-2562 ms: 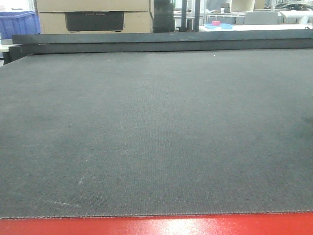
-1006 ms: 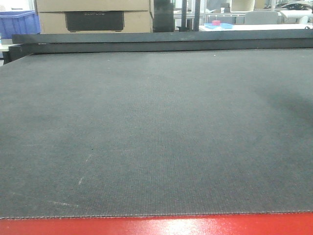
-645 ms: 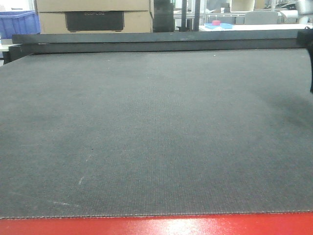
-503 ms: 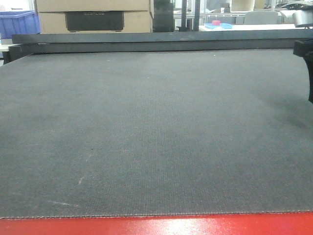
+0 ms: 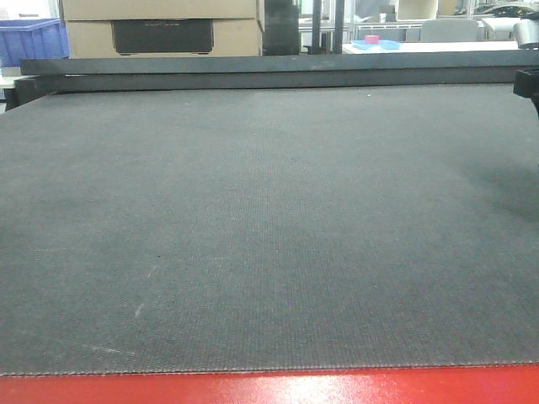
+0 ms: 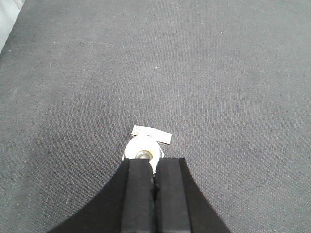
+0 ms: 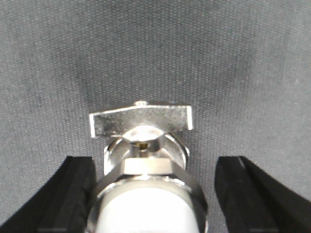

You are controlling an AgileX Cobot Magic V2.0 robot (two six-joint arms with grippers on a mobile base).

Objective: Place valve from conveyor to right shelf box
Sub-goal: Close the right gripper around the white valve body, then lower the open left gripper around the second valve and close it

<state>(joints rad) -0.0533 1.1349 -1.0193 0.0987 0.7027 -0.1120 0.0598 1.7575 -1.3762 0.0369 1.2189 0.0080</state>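
A blue tray [image 5: 386, 45] is holding something pink [image 5: 371, 39]. The right end effector [image 7: 156, 167] is gaping around a valve [image 7: 145, 145]; the left end effector [image 6: 154, 163], pinched shut, is facing another valve [image 6: 142, 148].

Faint lettering on cardboard box [image 5: 160, 21], dark panel [image 5: 162, 36], illegible

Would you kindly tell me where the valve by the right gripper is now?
In the right wrist view, the valve sits low and central on the conveyor, between the right gripper's open fingers, touching neither.
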